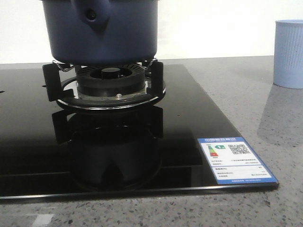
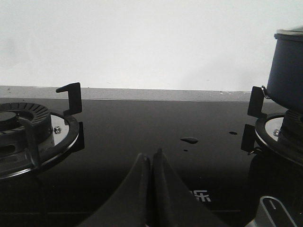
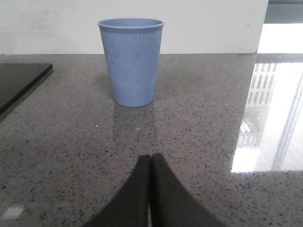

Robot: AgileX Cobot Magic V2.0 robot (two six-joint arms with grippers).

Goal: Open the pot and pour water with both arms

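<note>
The dark navy-blue pot (image 1: 102, 33) stands on the burner grate (image 1: 106, 85) of the black glass hob; its top is cut off by the front view. Its side also shows in the left wrist view (image 2: 288, 71), with a lid edge at its top. My left gripper (image 2: 151, 156) is shut and empty, low over the hob between the two burners. My right gripper (image 3: 150, 158) is shut and empty, low over the grey counter, a short way in front of the pale blue ribbed cup (image 3: 130, 61). Neither gripper shows in the front view.
The cup also stands at the right edge of the front view (image 1: 289, 53). A second burner (image 2: 28, 130) sits left of my left gripper. Water drops (image 2: 189, 140) lie on the hob glass. An energy label (image 1: 235, 160) is stuck at the hob's front right corner.
</note>
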